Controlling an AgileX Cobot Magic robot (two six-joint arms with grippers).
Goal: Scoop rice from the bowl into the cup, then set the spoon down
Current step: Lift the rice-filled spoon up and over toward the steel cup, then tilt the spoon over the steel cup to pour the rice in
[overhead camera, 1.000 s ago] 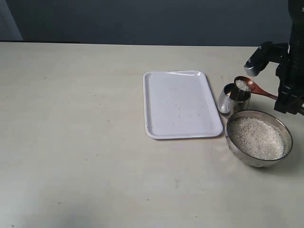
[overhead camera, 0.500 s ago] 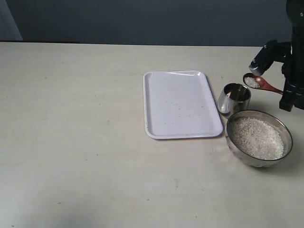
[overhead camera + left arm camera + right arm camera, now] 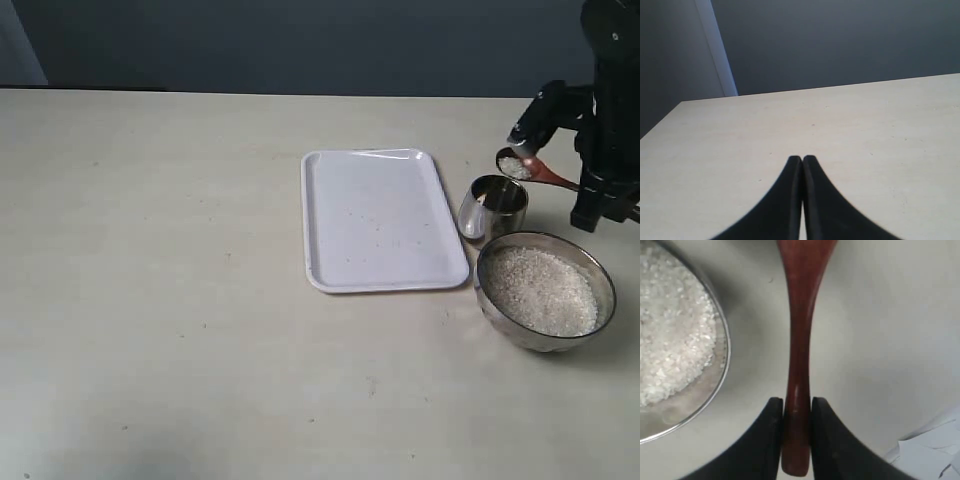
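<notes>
My right gripper point(image 3: 582, 189) is shut on the handle end of the dark reddish-brown spoon point(image 3: 538, 173). The spoon is in the air, its oval bowl carrying a small heap of rice point(image 3: 513, 166) just above the far rim of the small steel cup point(image 3: 493, 207). The wide steel bowl point(image 3: 484, 283) stands right in front of the cup, filled with white rice point(image 3: 541, 291). In the right wrist view the handle point(image 3: 797, 335) runs between the fingers of the gripper point(image 3: 797, 410), with the bowl's rim point(image 3: 726, 356) and rice point(image 3: 670, 330) beside it. My left gripper point(image 3: 802, 160) is shut and empty over bare table.
A white rectangular tray point(image 3: 380, 218) lies just left of the cup, with nothing on it. The pale table point(image 3: 160, 300) stretches to the left and front. White paper point(image 3: 932, 450) shows at the edge of the right wrist view.
The loaded spoon rose from just over the cup, swung right, then came back left. It now sits higher, at the cup's far rim. The rice is still in it.
</notes>
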